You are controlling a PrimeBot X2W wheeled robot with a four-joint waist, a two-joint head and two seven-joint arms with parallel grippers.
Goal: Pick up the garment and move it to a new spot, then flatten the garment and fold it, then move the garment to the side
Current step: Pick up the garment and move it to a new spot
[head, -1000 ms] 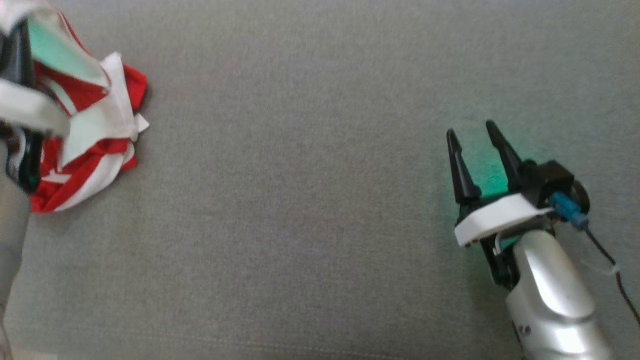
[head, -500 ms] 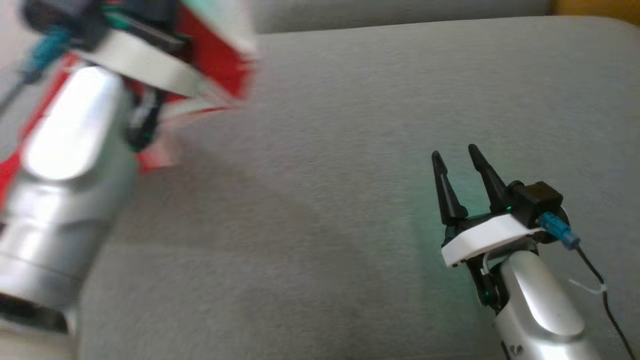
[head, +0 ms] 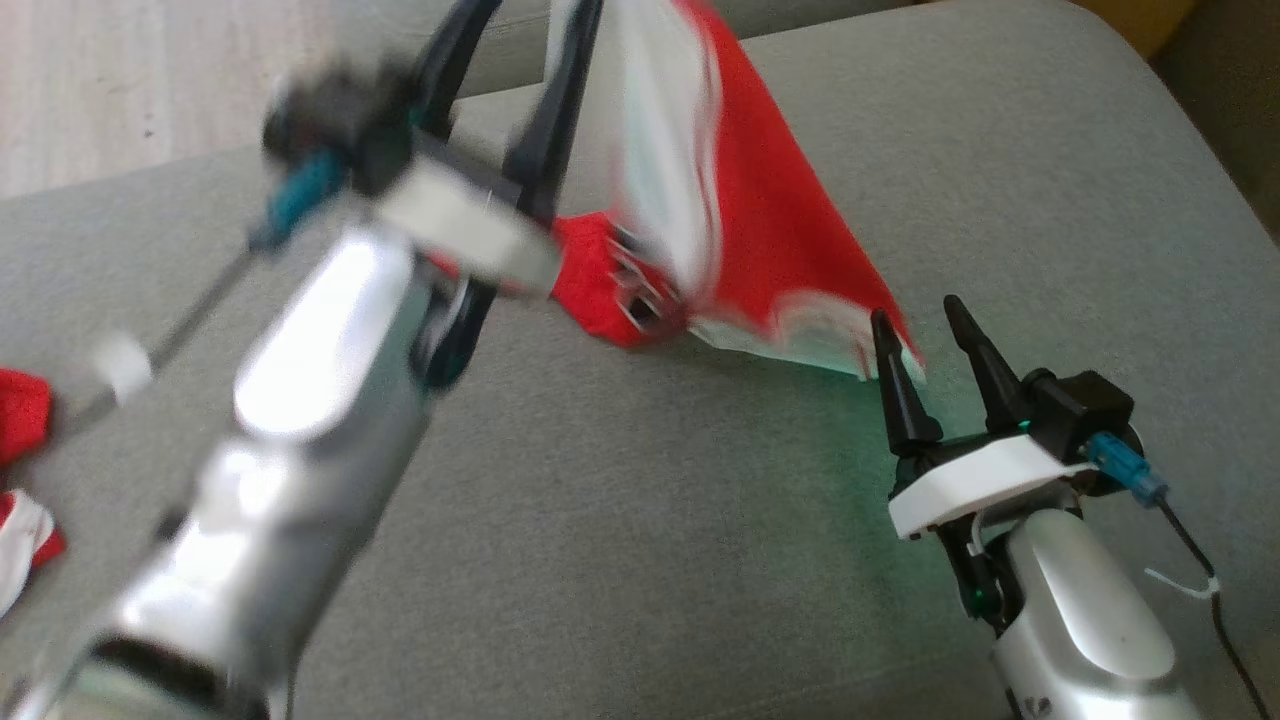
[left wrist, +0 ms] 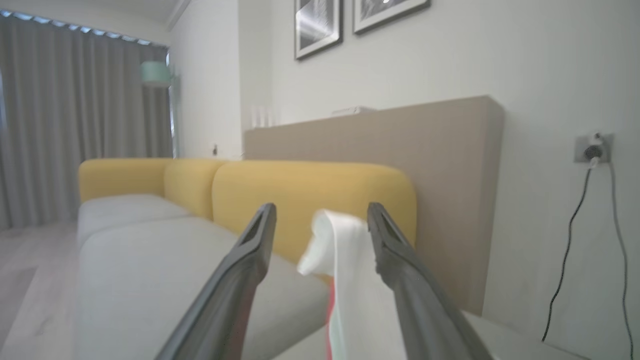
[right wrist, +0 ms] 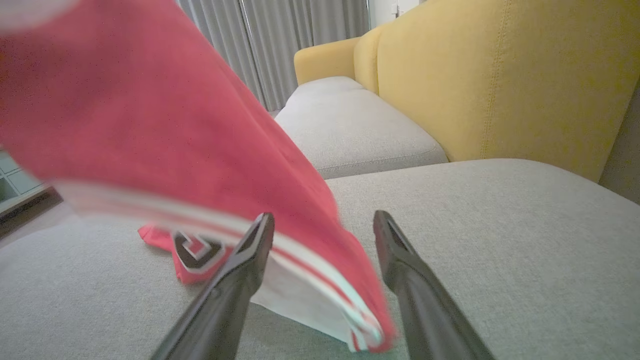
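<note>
– One step of three is under way, I judge: the red jersey garment with white striped trim [head: 770, 200] is up off the grey fabric sofa seat [head: 650, 520], but not yet laid in a new spot. Flattening, folding and the move aside are all left.
– Where is it against the grippers?
– At top centre it hangs beside the left gripper [left wrist: 321, 210], whose fingers stand wide apart with white cloth against one finger, not pinched. Its low corner reaches the left fingertip of the right gripper [head: 915, 310], lower right, also spread wide and holding nothing.
</note>
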